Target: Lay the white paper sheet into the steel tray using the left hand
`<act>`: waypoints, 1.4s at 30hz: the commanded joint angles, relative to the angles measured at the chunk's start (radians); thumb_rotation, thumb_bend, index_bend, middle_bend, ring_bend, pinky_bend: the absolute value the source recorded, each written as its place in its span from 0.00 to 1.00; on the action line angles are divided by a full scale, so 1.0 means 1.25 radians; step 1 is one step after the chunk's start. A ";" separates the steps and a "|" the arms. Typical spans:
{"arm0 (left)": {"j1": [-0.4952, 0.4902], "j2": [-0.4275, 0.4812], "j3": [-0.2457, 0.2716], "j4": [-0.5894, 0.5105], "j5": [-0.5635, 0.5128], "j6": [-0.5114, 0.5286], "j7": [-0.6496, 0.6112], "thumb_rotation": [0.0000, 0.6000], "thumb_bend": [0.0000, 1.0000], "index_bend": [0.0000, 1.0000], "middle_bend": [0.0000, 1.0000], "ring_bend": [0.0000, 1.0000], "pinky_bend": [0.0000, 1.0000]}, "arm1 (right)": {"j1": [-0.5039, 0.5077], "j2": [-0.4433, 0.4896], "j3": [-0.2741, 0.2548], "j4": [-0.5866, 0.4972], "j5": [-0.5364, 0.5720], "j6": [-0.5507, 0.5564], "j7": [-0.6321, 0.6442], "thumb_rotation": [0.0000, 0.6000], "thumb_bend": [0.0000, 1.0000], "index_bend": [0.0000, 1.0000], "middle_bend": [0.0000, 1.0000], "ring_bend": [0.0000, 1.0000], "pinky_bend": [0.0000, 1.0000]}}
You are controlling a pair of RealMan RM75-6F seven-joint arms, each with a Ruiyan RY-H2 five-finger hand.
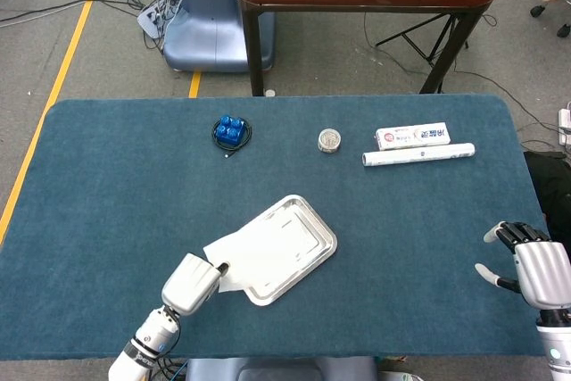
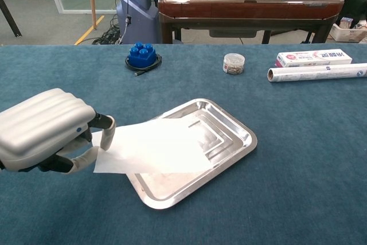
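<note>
- the white paper sheet point(image 2: 155, 146) was pinched at its left edge by the left hand point(image 2: 46, 130).
- the sheet was draped over the steel tray point(image 2: 235, 127), partly overhanging the blue table point(image 2: 298, 159).
- the right hand point(image 1: 535, 269) was held empty, fingers apart.

The light is bright and even on my table point(image 1: 107, 185). The steel tray point(image 2: 238, 142) shines a bit. Shadows are soft. Both pictures look sharp, with no blur.
</note>
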 commanded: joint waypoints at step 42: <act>-0.157 0.176 -0.074 -0.135 -0.278 -0.348 -0.098 1.00 0.63 0.23 1.00 1.00 1.00 | 0.003 0.006 0.000 0.001 0.010 -0.012 -0.002 1.00 0.10 0.47 0.43 0.34 0.47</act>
